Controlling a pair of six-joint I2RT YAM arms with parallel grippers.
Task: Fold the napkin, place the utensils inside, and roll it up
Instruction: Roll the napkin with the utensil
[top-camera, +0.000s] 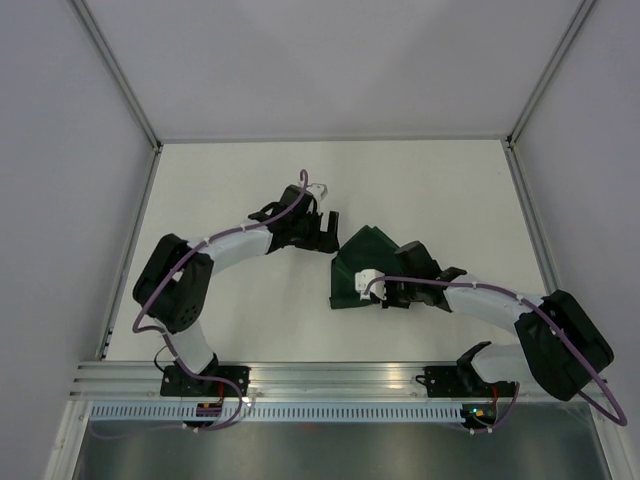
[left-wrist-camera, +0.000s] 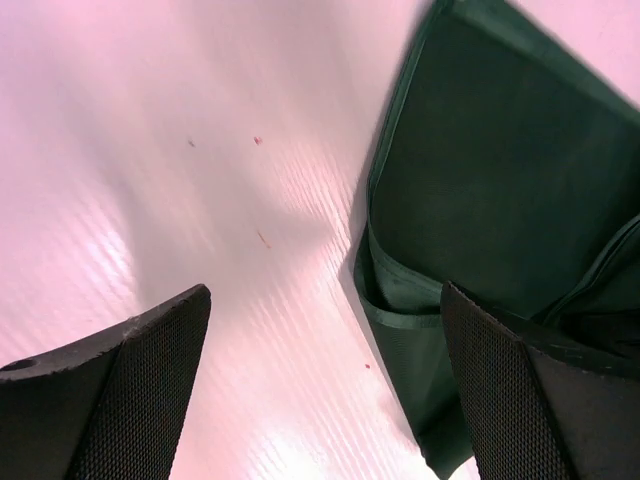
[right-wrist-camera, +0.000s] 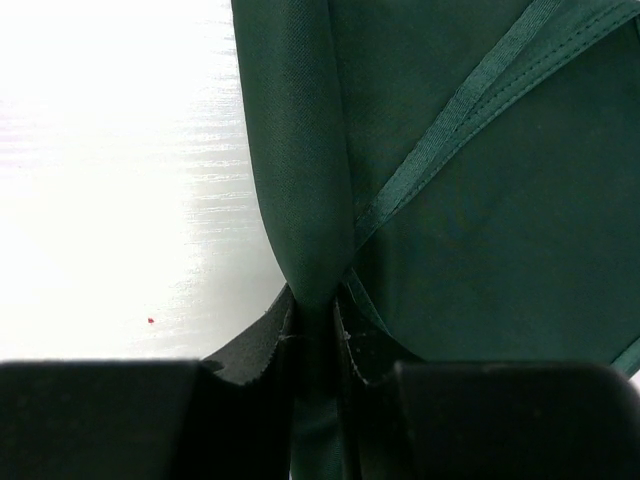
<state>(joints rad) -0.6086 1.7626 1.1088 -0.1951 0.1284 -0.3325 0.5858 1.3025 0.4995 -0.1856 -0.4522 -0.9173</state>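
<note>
The dark green napkin (top-camera: 362, 262) lies bunched and partly folded on the white table, right of centre. My right gripper (top-camera: 400, 283) is shut on a fold of the napkin (right-wrist-camera: 300, 200), the cloth pinched between its pads. My left gripper (top-camera: 322, 232) is open just left of the napkin's upper corner; in the left wrist view the napkin (left-wrist-camera: 490, 190) lies under its right finger (left-wrist-camera: 540, 400), with nothing between the jaws. No utensils are in view.
The white table (top-camera: 240, 320) is enclosed by grey walls with metal frame posts at the back corners. An aluminium rail (top-camera: 330, 375) runs along the near edge where both arm bases are bolted.
</note>
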